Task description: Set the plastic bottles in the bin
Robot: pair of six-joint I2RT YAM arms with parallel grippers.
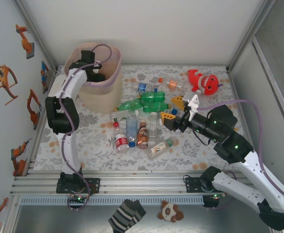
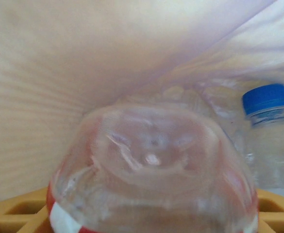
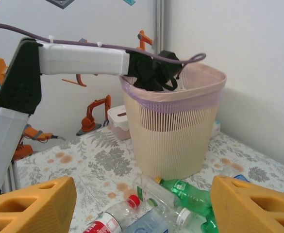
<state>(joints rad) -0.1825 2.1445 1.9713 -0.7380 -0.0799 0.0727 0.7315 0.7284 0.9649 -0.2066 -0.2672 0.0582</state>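
Left gripper [image 1: 97, 76] down inside bin [image 1: 103, 97], bottle [image 2: 154, 165] lengthwise between fingers [image 2: 15, 213], base facing the wrist camera; gripped or released, can't tell.

The floral-patterned table [image 1: 91, 141] bears the bin [image 1: 103, 97], scattered plastic bottles [image 1: 142, 136] beside it, and a red plush toy [image 1: 206, 82].

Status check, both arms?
Left gripper inside bin, red-label bottle between its fingers, grip unclear. Right gripper open, empty, above loose bottles on table. Nothing blocking bin.
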